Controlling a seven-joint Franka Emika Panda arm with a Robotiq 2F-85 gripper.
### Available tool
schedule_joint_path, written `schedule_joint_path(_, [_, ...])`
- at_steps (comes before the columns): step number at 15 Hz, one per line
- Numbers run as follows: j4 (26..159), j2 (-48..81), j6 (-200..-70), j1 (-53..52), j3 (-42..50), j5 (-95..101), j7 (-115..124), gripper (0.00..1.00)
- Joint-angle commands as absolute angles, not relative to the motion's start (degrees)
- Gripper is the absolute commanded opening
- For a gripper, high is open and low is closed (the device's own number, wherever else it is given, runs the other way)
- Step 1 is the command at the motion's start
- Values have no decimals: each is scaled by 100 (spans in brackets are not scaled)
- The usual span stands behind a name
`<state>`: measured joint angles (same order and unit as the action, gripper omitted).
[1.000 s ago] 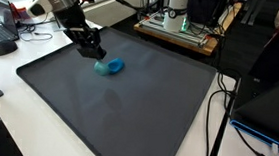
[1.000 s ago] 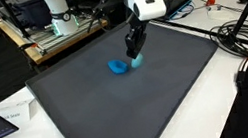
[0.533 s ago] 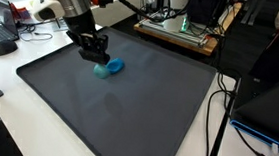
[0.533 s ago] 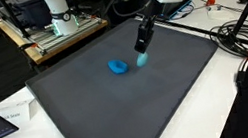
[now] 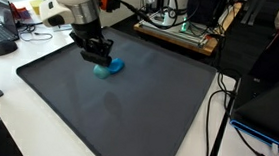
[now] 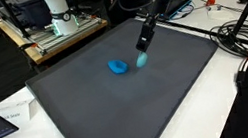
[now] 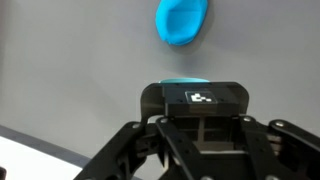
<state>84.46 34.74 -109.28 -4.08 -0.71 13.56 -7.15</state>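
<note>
Arm: a white robot arm reaches over the mat from its far edge, with the wrist pointing down, in both exterior views.
Gripper: the black gripper has its jaws drawn together on a pale turquoise piece, which sticks out below the fingertips.
Held piece, wrist view: only a thin turquoise sliver shows above the black gripper body; its shape cannot be made out.
Contact with mat: the frames do not show whether the pale turquoise piece rests on the mat or hangs just above it.
Blue lump: a rounded, darker blue lump lies free on the mat, near the gripper but apart from it in that exterior view. In the wrist view it sits at the top of the picture.
Overlap: in an exterior view the gripper stands partly in front of the blue lump, so the gap between them is hidden there.
Mat: a dark grey mat covers most of the white table.
Surroundings: black cables trail over the table beside the mat, and a rack of equipment stands beyond its far edge.
</note>
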Motion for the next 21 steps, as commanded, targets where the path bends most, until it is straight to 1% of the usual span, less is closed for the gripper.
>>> schedule_joint_path(1, [8054, 3651, -10429, -121, -143, 1069, -1274, 22])
schedule_joint_path(10, [8051, 3651, -10046, 1296, -291, -419, -3200, 22])
schedule_joint_path(15, [8110, 3642, -9813, 2043, -283, -1598, -3763, 22])
schedule_joint_path(21, [8078, 3795, -9341, 2665, -179, -2612, -4366, 22])
